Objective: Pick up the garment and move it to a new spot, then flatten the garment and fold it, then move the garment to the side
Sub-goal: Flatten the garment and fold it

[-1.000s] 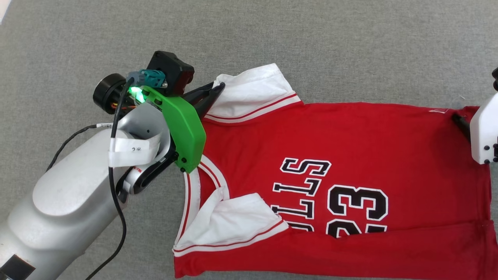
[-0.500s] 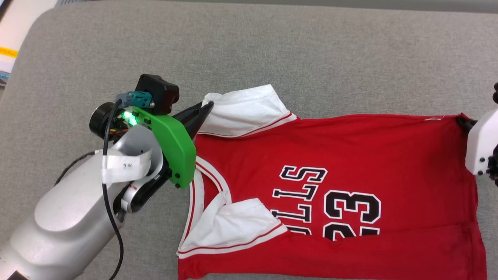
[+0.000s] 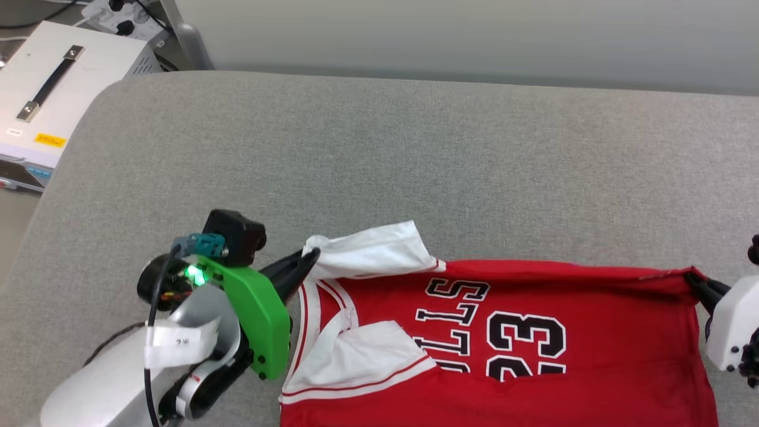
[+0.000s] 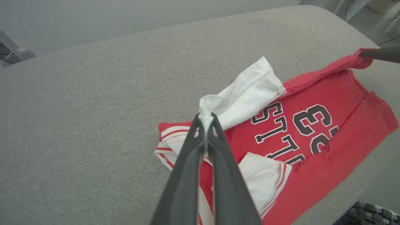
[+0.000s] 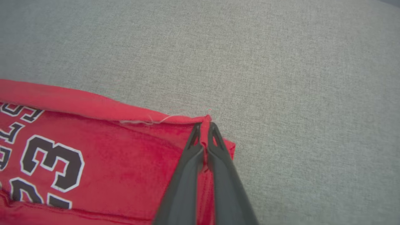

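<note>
I'm pinching the garment (image 3: 599,362) at its far edge: left gripper (image 4: 206,120) clamping the white sleeve, right gripper (image 5: 204,129) clamping the red hem corner. It's lying on the table (image 3: 415,166), near edge already folded in. I'm judging the fold half made, with the move aside not yet done.
</note>
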Robot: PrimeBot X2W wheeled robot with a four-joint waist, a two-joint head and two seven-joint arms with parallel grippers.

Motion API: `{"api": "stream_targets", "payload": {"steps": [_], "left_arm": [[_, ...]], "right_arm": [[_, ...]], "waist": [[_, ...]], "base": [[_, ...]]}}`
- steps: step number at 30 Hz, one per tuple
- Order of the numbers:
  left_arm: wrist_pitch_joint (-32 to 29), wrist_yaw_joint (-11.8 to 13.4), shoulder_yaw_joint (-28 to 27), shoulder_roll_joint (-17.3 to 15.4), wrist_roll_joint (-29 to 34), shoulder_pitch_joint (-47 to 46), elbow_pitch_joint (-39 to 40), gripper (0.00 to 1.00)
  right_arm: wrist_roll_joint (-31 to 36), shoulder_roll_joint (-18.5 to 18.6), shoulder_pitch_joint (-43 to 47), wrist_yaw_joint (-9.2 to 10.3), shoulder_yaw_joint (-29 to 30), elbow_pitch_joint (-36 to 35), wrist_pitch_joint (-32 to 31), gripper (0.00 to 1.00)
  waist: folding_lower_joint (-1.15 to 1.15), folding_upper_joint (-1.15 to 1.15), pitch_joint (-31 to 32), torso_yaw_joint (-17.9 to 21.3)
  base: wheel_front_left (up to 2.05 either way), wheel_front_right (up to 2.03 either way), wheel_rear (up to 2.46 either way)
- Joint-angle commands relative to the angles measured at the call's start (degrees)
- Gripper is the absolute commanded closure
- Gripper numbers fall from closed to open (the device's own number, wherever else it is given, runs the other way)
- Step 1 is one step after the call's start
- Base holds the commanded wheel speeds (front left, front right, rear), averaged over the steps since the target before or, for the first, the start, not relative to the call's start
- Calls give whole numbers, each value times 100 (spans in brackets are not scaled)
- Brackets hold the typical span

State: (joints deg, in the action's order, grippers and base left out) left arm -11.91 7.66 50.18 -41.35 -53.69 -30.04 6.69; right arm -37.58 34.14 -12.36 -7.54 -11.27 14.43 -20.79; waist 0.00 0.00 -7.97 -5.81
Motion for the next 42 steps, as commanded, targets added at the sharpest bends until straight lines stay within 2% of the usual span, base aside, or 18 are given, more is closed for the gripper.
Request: {"api": "stream_targets", "payload": {"steps": [1, 5, 12, 22, 23, 24, 25, 32, 37, 42], "left_arm": [[9, 55, 10, -62, -144, 216, 107, 100], [-3, 168, 98, -220, -261, 624, 260, 100], [1, 195, 377, -300, -323, 1158, 274, 100], [13, 42, 737, -43, -139, 1286, -286, 100], [18, 30, 763, -19, -114, 1282, -340, 100], [10, 25, 805, 5, -70, 1277, -415, 77], [-3, 24, 846, 19, -25, 1271, -477, 0], [101, -7, 908, 142, 43, 1277, -747, 0], [383, 14, 711, 116, -70, 1328, -550, 0], [736, 297, 335, -193, -85, 1384, -189, 0]], "right_arm": [[-95, 49, 208, 5, -20, -189, 111, 100], [-202, 307, 728, 5, -186, -547, 265, 100], [-327, 638, 1199, 5, -398, -617, 261, 100], [-476, 968, 1349, 5, -768, -548, 116, 100], [-478, 985, 1351, 5, -798, -534, 120, 88], [-485, 995, 1349, 5, -826, -514, 134, 0], [-500, 994, 1344, 5, -843, -494, 140, 0], [-694, 983, 1317, 5, -888, -569, 195, 0], [-850, 975, 1392, 5, -649, -875, 133, 0], [-952, 776, 1561, 5, -23, -1130, -123, 0]], "waist": [[0, 0, 119, -47], [0, 0, 170, -68], [0, 0, 200, -80], [0, 0, 153, -130], [0, 0, 151, -135], [0, 0, 149, -137], [0, 0, 147, -138], [0, 0, 263, -139], [0, 0, 458, -129], [0, 0, 627, -111]], "base": [[0, 0, 0], [0, 0, 0], [0, 0, 0], [0, 0, 0], [0, 0, 0], [0, 0, 0], [0, 0, 0], [0, 0, 0], [0, 0, 0], [0, 0, 0]]}}
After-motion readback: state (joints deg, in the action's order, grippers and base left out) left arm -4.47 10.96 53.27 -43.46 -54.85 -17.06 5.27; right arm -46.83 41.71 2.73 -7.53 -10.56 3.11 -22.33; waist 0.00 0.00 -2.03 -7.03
